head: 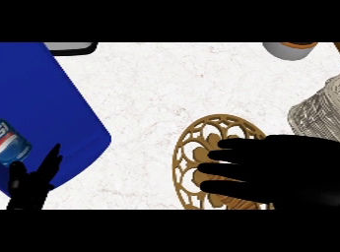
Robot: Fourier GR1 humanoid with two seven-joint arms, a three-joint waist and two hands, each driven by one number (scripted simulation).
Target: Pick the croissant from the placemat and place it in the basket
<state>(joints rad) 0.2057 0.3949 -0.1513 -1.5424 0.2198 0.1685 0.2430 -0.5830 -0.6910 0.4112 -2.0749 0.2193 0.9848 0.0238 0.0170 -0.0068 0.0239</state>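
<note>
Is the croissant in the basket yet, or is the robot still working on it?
Not yet. Done: nothing shows in the basket. In hand: the right hand lies over the round gold placemat, hiding part of the croissant, which shows below the fingers. The left hand rests open by the blue mat. Left: lifting and carrying it over.

The placemat lies on the counter near its front edge, right of the middle. The basket stands just right of it. A tray lies at the left edge, and a Pepsi can lies on it. A cup stands at the back edge, behind the basket.
</note>
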